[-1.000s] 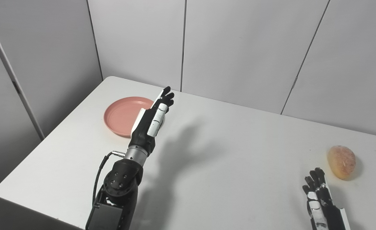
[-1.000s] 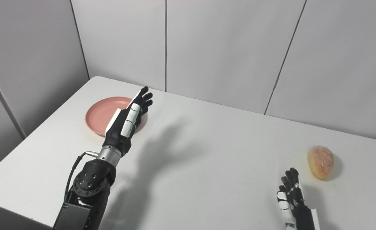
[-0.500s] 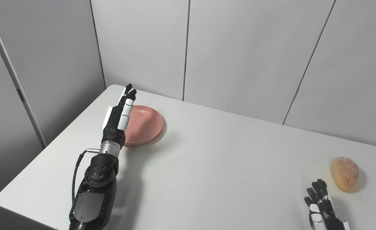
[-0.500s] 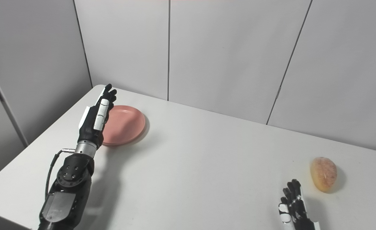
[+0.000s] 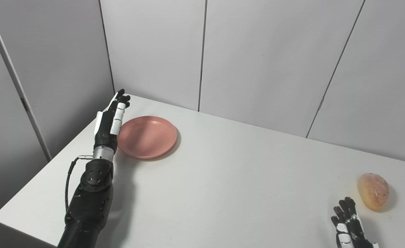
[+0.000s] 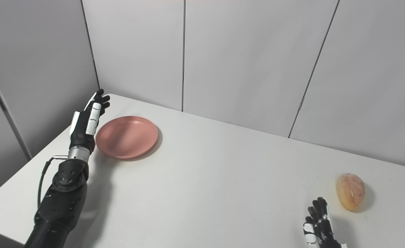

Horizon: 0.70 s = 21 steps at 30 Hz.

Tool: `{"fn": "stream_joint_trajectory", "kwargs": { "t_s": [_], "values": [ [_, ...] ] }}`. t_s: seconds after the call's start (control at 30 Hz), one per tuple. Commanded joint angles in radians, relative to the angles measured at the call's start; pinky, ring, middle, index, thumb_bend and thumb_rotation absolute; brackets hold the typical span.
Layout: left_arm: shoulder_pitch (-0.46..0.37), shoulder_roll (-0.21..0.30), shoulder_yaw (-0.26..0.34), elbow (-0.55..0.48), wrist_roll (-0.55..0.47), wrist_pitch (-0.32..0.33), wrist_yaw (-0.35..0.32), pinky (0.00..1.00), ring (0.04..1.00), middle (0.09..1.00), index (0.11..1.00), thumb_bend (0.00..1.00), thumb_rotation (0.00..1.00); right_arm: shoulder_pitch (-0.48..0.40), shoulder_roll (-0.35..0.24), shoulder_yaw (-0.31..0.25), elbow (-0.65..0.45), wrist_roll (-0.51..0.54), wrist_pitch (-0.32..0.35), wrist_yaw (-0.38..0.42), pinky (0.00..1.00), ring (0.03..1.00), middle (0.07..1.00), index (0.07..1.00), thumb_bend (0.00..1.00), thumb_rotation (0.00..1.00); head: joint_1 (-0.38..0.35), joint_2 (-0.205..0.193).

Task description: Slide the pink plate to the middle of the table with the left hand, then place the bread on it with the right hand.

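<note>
Left hand point(image 5: 108, 120) edge-up beside pink plate point(image 5: 147, 136), fingers straight, holding nothing — right hand point(image 5: 348, 224) low, fingers apart.

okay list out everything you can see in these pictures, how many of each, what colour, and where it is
pink plate: one, pink, empty, far left part of the table, just right of the left hand
bread: one, golden-brown roll, near right part of the table, just beyond the right hand
table: one, white, fills the lower part of both views
wall panels: several, pale grey, behind the table and along its left side
left hand: one, black and white, fingers straight and holding nothing, at the plate's left edge; whether it touches the rim is unclear
right hand: one, black and white, bottom right, partly cut off by the picture edge, fingers apart, holding nothing, short of the bread
</note>
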Motion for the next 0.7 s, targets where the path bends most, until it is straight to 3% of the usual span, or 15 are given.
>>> {"fn": "stream_joint_trajectory", "kwargs": {
  "t_s": [0.0, 0.67],
  "values": [
    [-0.068, 0.037, 0.004, 0.009, 0.004, -0.047, 0.021, 0.95, 0.902, 0.902, 0.912, 0.70, 1.00, -0.016, 0.009, -0.002, 0.003, 0.013, -0.020, 0.004, 1.00, 1.000, 1.000, 1.000, 0.45, 0.73, 0.000, 0.000],
    [-0.130, 0.087, -0.003, 0.283, -0.011, -0.121, 0.048, 0.92, 0.898, 0.894, 0.896, 0.71, 1.00, -0.007, 0.010, -0.003, -0.026, -0.005, -0.013, -0.010, 1.00, 1.000, 1.000, 1.000, 0.43, 0.75, 0.006, 0.008]
  ]
}}
